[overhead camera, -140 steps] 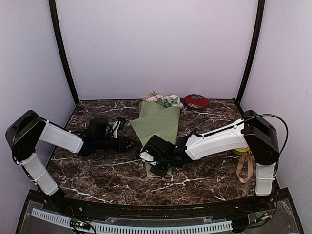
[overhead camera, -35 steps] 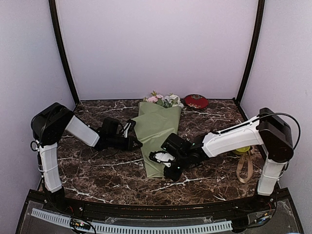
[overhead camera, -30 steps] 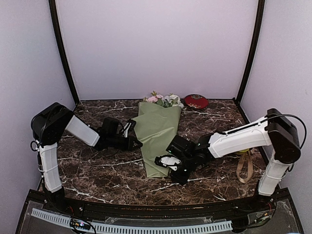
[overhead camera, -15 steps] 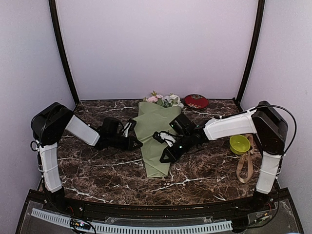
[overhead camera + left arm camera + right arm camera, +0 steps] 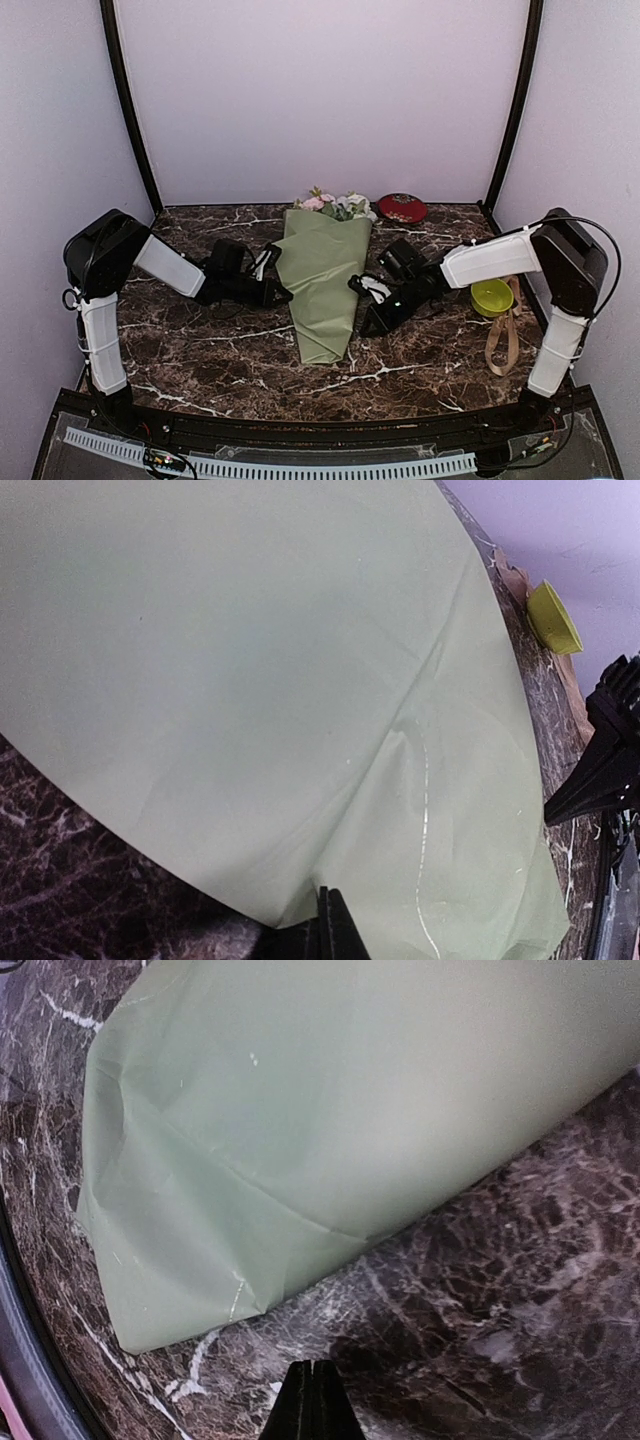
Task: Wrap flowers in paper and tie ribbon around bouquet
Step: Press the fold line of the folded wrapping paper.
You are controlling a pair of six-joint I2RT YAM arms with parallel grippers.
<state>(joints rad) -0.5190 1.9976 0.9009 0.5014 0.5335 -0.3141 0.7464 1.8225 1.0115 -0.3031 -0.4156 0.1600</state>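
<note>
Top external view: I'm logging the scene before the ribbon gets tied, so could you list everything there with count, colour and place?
bouquet: one, sage-green paper cone, table centre, narrow end nearest the arms
flowers: one bunch, pink and white, at the bouquet's wide far end
red dish: one, red, far edge, right of the flowers
bowl: one, yellow-green, right side
ribbon: one, tan, right edge, beside the bowl
table: one, dark marble
left gripper: one, black, jaws shut, at the bouquet's left edge
right gripper: one, black, jaws shut, just right of the bouquet
</note>
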